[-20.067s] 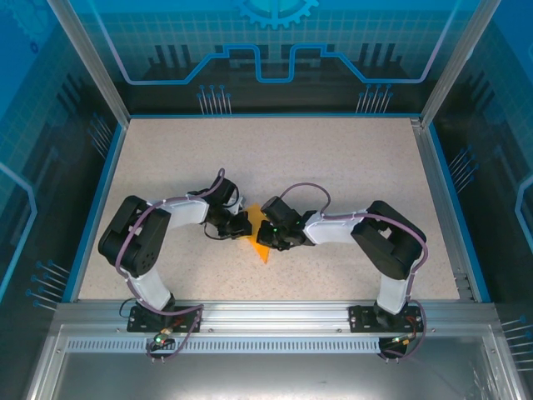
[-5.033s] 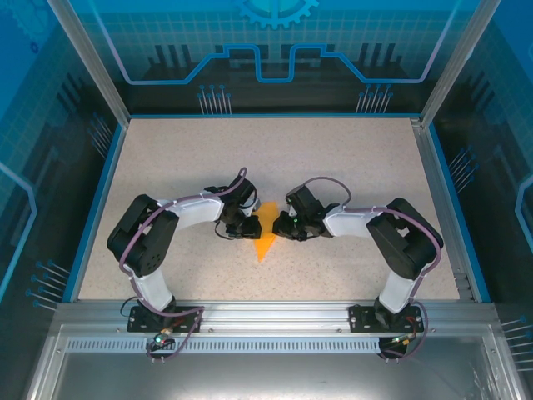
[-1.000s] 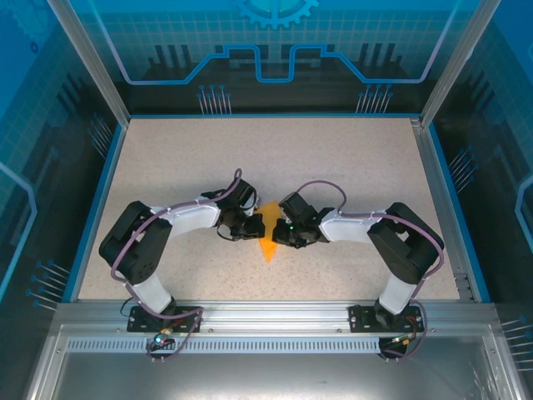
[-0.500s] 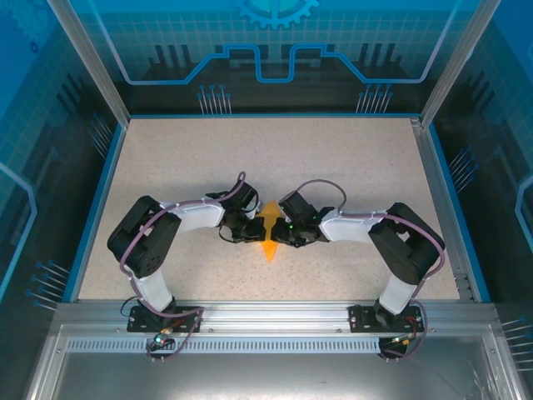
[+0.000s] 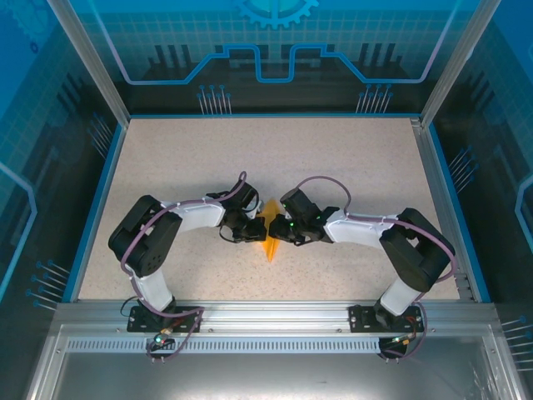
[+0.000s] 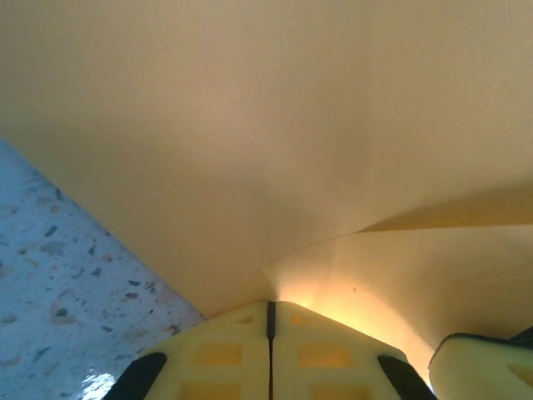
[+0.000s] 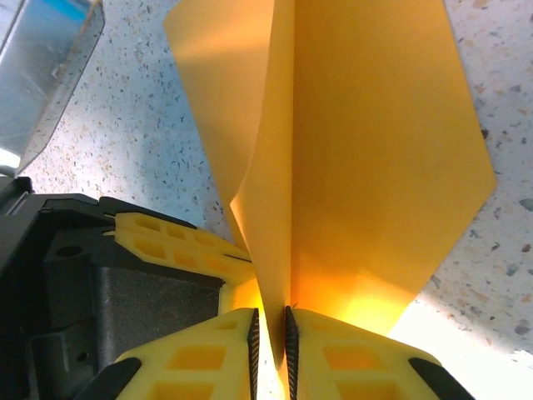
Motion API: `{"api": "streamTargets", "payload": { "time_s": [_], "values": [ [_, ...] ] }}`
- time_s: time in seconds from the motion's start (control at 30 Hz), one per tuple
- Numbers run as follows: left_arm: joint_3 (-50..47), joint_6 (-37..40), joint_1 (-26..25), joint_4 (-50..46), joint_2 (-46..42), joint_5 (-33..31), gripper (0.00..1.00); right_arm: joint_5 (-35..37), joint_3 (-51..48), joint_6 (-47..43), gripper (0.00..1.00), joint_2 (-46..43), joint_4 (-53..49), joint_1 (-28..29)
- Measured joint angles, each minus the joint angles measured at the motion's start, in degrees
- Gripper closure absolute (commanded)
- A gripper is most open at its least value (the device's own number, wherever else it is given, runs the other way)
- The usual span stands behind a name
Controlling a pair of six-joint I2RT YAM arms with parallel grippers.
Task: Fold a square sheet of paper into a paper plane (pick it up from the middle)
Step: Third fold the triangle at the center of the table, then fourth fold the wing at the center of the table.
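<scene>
Paper plane [image 5: 268, 247] at middle of table [image 5: 250, 158], half-formed, crease upright; left gripper [image 6: 269, 321] pinched shut on plane's left flap; right gripper [image 7: 271, 323] part open astride its centre crease. Risk: thin paper slips or tears if the arms pull apart; crease skews.

Robot lab test cell, not a home or shop: speckled table [image 5: 275, 150] boxed in by aluminium posts [image 5: 87, 62] and blue see-through panels [image 5: 275, 50] printed with gear-and-circuit art, two arms [image 5: 191, 214] bolted to an extrusion rail [image 5: 275, 321] at the near edge.
</scene>
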Motion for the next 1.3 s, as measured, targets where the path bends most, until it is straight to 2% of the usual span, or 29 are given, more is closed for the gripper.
{"api": "streamTargets", "payload": {
  "time_s": [0.23, 0.87, 1.3],
  "values": [
    [0.0, 0.0, 0.0, 0.6, 0.2, 0.2, 0.94, -0.3, 0.0, 0.0, 0.87, 0.1, 0.6, 0.5],
    [-0.5, 0.0, 0.1, 2.9, 0.7, 1.8, 0.95, 0.0, 0.5, -0.9, 0.89, 2.6, 0.2, 0.7],
    [-4.6, -0.5, 2.7, 9.5, 0.3, 7.4, 0.98, -1.4, -0.4, 0.2, 0.85, 3.8, 4.2, 0.6]
  ]
}}
